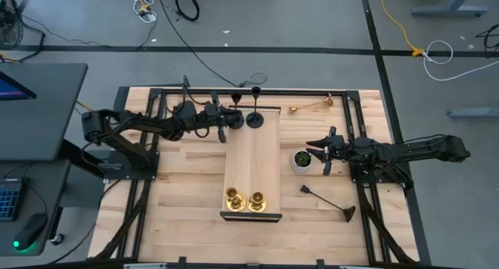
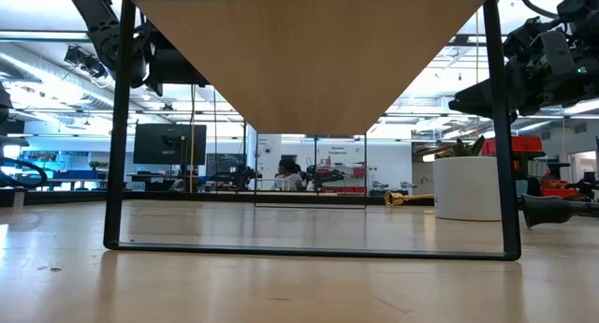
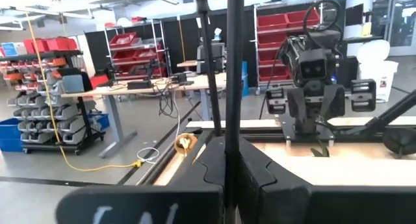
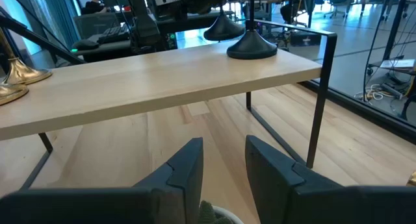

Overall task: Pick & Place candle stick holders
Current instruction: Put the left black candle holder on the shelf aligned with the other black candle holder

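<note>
A raised wooden shelf stands mid-table. Two brass holders stand on its near end. One black holder stands by its base on the far end. My left gripper is shut on a second black holder beside it. A brass holder lies on its side at the far edge. A black holder lies on the table to the shelf's right. My right gripper is open and empty above the white plant pot. My left gripper pinches the black holder's thin stem between its two fingers. The fingers come level from the table's left and lie across the stem. The holder stands upright, its base at the shelf's far end; whether it rests there I cannot tell.
The shelf's thin black frame legs stand at its corners. The black rails of the arm mounts run along the table's left and right sides. Bare shelf top lies between the brass pair and the black holders.
</note>
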Available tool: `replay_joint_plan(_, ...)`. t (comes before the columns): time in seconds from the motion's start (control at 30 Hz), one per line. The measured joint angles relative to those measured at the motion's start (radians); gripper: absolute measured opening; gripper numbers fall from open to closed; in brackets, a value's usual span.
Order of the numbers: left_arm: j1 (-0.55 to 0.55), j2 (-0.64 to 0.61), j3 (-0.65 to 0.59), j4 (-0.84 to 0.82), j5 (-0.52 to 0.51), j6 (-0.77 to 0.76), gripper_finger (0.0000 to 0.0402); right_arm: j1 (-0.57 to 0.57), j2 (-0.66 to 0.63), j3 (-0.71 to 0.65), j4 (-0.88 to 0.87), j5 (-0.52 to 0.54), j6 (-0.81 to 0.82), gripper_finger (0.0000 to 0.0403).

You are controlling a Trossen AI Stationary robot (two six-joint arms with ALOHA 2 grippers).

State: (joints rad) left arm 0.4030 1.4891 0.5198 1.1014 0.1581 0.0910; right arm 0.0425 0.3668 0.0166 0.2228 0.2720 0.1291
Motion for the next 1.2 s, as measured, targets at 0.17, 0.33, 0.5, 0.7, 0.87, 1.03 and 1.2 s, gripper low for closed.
replay_joint_plan(0.17,0.011,0.023,0.000,0.029,-0.004,-0.001,0.0010,0.000,0.000,0.000,0.000,0.000,0.000,0.0114)
replay_joint_plan(0.33,0.012,0.067,0.000,0.074,-0.001,-0.003,0.0010,0.000,0.000,0.000,0.000,0.000,0.000,0.0114)
replay_joint_plan(0.5,0.018,0.098,0.000,0.105,0.002,-0.009,0.0010,0.000,0.000,0.000,0.000,0.000,0.000,0.0114)
replay_joint_plan(0.7,0.031,0.101,0.000,0.106,0.031,-0.043,0.0014,0.000,0.000,0.000,0.000,0.000,0.000,0.0114)
replay_joint_plan(0.87,0.033,0.101,0.000,0.103,0.046,-0.054,0.0021,0.000,0.000,0.000,0.000,0.000,0.000,0.0114)
replay_joint_plan(1.03,0.033,0.101,0.000,0.101,0.045,-0.061,0.0024,0.000,0.000,0.000,0.000,0.000,0.000,0.0114)
replay_joint_plan(1.2,0.032,0.101,0.000,0.097,0.029,-0.062,0.0026,0.000,0.000,0.000,0.000,0.000,0.000,0.0114)
